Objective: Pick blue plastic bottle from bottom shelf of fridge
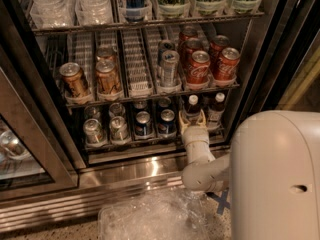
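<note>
The fridge stands open in front of me. On its bottom shelf two small bottles with white caps and dark contents stand at the right end: one directly behind my gripper, and another to its right. My gripper is at the shelf's front lip, right at the lower part of the left bottle and hiding its base. My white arm reaches up to it from the lower right.
Silver and blue cans fill the bottom shelf's left lanes. Red Coca-Cola cans and brown cans sit on the rack above. A clear plastic bin lies on the floor below. The robot's white body fills the lower right.
</note>
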You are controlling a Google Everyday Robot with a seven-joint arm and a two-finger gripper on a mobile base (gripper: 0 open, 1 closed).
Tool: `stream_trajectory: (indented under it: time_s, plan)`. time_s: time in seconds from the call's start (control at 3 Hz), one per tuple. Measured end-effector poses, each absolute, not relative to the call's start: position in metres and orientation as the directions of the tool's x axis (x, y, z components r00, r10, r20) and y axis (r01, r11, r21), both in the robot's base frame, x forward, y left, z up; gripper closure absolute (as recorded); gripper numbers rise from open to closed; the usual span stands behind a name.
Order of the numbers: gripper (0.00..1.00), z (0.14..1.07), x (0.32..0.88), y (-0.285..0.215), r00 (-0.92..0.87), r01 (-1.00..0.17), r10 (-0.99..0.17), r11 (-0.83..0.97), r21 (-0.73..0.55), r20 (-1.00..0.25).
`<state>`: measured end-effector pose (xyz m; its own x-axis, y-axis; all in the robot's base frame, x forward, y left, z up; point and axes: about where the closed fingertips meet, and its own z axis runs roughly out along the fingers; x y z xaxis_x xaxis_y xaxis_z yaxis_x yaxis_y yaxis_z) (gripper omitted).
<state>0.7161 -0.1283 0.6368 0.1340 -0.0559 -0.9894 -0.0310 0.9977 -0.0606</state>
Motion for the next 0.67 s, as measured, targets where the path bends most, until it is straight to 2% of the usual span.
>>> stream_trajectory:
  time_s: [0.67]
  plan:
    - [1.0,0.6357,0.7103,-0.1287,0.142,-0.034,-0.042,0.998,-0.047,-0.989]
